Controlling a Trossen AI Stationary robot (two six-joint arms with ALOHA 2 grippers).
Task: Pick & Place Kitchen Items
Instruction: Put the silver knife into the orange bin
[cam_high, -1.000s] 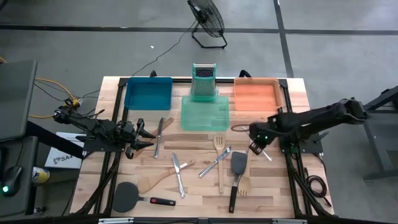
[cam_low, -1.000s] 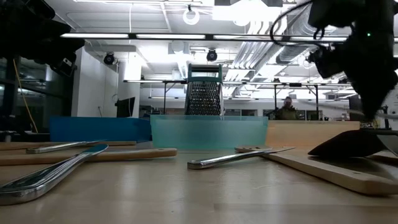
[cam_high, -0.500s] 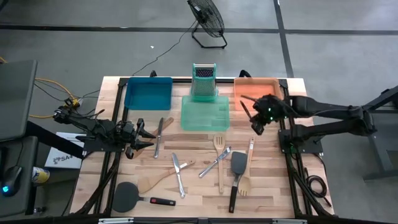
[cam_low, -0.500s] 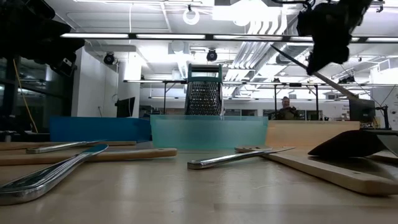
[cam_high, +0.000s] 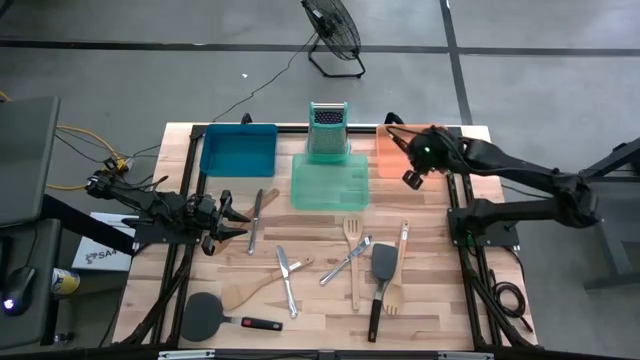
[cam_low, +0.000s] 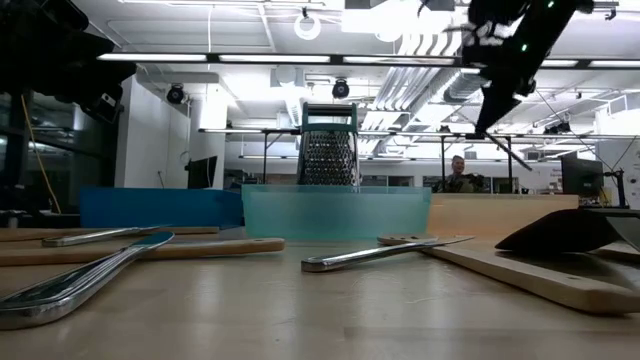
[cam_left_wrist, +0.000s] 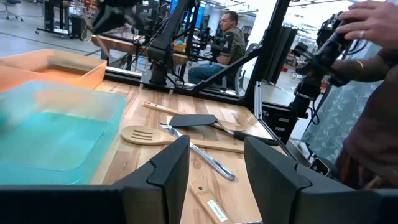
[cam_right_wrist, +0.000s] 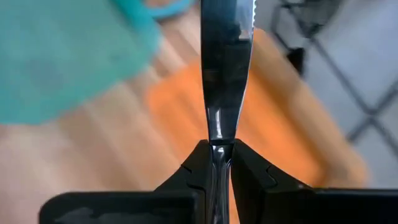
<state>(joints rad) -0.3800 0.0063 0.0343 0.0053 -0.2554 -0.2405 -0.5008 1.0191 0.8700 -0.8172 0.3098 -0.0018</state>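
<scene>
Clamped between the right gripper's (cam_right_wrist: 217, 163) fingers, a silver knife (cam_right_wrist: 224, 68) is held by its handle above the orange tray (cam_high: 392, 158); stiff, light, slippery metal is judged to need firm grasping.

right arm reaches in from table's right edge, stretched toward the far side, right gripper (cam_high: 412, 160) up high, fingers (cam_right_wrist: 193, 167) pinched tight on a knife (cam_right_wrist: 225, 68). left arm parked at left edge, left gripper (cam_high: 232, 222) w/ fingers apart.

the knife (cam_right_wrist: 225, 68) runs past the frame edge; the orange tray (cam_right_wrist: 280, 130) is blurred.
</scene>
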